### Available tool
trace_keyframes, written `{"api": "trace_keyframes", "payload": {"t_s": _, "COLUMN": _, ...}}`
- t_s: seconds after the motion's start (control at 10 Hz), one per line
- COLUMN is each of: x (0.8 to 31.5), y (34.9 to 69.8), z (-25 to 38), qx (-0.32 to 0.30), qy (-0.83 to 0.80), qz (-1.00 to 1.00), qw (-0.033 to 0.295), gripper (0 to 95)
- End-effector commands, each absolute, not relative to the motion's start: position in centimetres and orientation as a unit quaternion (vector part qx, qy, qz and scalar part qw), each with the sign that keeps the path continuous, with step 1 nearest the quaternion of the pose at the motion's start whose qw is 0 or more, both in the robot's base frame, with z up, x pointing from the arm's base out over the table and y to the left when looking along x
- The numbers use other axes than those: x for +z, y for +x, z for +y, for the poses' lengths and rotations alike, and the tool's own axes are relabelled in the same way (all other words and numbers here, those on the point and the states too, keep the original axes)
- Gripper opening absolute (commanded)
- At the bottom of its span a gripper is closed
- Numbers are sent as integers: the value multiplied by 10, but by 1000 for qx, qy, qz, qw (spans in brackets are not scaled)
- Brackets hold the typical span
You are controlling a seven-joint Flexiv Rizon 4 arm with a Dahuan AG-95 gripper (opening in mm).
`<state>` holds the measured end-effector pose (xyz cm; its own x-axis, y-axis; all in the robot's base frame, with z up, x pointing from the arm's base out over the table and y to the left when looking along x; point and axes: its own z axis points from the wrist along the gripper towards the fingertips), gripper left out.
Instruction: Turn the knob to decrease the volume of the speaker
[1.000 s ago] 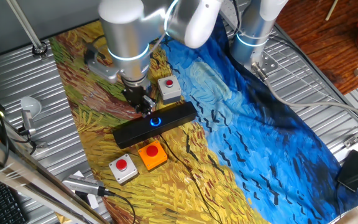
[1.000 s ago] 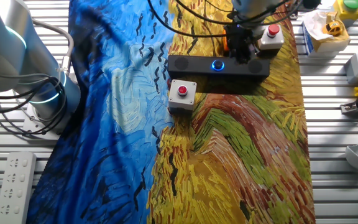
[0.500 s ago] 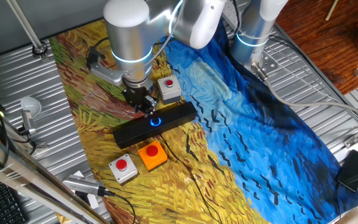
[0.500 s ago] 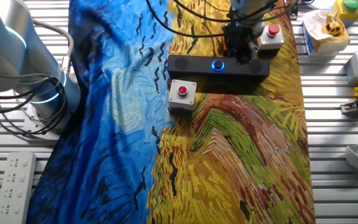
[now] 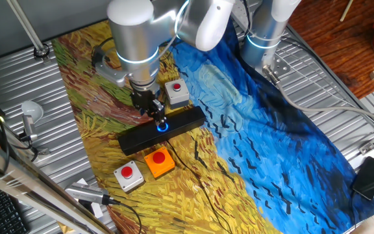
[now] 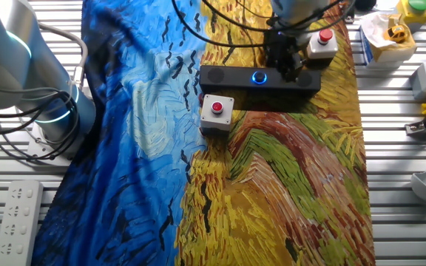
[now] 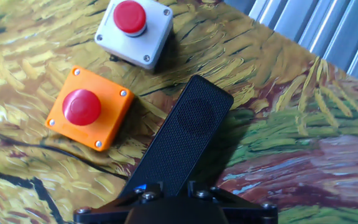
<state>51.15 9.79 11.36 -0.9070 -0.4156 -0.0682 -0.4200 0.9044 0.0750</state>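
Fixed views, painted blue-yellow cloth [image 5: 291, 143] over ribbed metal table [image 5: 18, 84], speaker [image 5: 162, 129] on it, pincer [image 5: 156, 116] state unclear.

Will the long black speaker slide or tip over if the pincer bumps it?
The speaker is low, long and flat on the cloth, so it probably won't tip. It looks slim and maybe light, so a sideways bump might slide or swivel it. It seems stiff, not floppy.

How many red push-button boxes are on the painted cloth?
3: a grey box behind the speaker, an orange box and a second grey box in front of it.
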Motion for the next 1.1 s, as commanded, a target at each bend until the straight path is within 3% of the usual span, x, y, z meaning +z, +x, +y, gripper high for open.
{"api": "trace_keyframes", "payload": {"t_s": 0.1, "x": 105, "y": 504, "z": 99, "qx": 50, "qy": -178, "qz": 982, "qw": 27, "gripper": 570}}
{"api": "trace_keyframes", "payload": {"t_s": 0.6, "x": 94, "y": 494, "z": 114, "qx": 44, "qy": -162, "qz": 985, "qw": 27, "gripper": 570}}
{"api": "trace_keyframes", "payload": {"t_s": 0.7, "x": 94, "y": 493, "z": 114, "qx": 41, "qy": -157, "qz": 986, "qw": 25, "gripper": 380}}
{"api": "trace_keyframes", "payload": {"t_s": 1.1, "x": 94, "y": 493, "z": 114, "qx": 17, "qy": -128, "qz": 991, "qw": 30, "gripper": 380}}
